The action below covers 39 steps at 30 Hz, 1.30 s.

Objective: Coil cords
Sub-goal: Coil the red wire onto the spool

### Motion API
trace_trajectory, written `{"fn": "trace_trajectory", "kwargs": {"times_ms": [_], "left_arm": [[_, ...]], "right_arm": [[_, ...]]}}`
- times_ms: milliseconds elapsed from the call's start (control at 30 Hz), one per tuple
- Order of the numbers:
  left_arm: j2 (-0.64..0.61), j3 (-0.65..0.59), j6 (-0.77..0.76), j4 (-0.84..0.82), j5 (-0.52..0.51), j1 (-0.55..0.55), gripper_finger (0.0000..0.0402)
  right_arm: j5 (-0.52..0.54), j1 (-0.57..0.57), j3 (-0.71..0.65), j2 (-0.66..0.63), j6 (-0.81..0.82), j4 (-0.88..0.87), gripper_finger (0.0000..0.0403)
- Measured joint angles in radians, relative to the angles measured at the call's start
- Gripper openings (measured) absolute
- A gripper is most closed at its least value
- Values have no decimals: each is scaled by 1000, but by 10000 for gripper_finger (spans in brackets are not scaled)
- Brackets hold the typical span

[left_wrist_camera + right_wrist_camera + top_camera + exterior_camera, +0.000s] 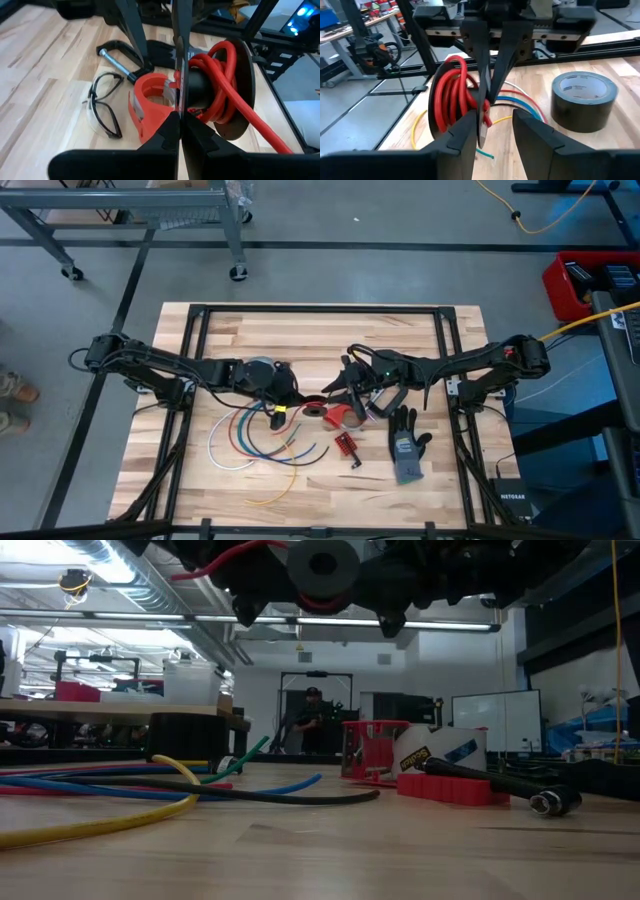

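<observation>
A black spool [210,90] with the red cord [225,60] wound on its hub hangs above the table's middle, between my two grippers. My left gripper [180,127] is shut on it. My right gripper [496,135] faces it from the right and is open, its fingers on either side of the flange's rim. The red cord's loose end [260,130] trails off the spool. White, blue, red, green and yellow cords [250,435] lie in curves on the table below my left gripper. My left gripper pinches the spool's thin near flange [180,85] at its rim between its two fingers. It comes from the table's left, slanting a little down. The spool is lifted clear of the table, its flanges upright. My right gripper may touch the flange's rim [481,131] with one finger; I cannot tell.
A grey tape roll [582,100] stands on the table near my left arm. Safety glasses [102,107], a red holder [150,100] and a clamp [117,57] lie under the spool. A grey glove [405,445] lies right of the middle.
</observation>
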Motion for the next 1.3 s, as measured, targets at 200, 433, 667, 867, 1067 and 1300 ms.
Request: {"fn": "trace_trajectory", "kwargs": {"times_ms": [200, 433, 667, 867, 1067, 1300], "left_arm": [[0, 0, 13, 30, 2, 0, 0], [0, 0, 13, 31, 2, 0, 0], [0, 0, 11, 34, 1, 0, 0], [0, -2, 10, 33, 10, -2, 0], [0, -2, 7, 31, 7, 0, 0], [-1, 0, -6, 21, 2, 2, 20]], "right_arm": [[-44, 0, 0, 0, 0, 15, 129], [-47, 0, 0, 0, 0, 52, 109], [-50, 1, 0, 24, 16, 66, 53], [-106, 1, 0, 64, 18, 132, 13], [-105, 0, -1, 64, 35, 141, 9], [-107, -1, -1, 66, 39, 148, 5]]}}
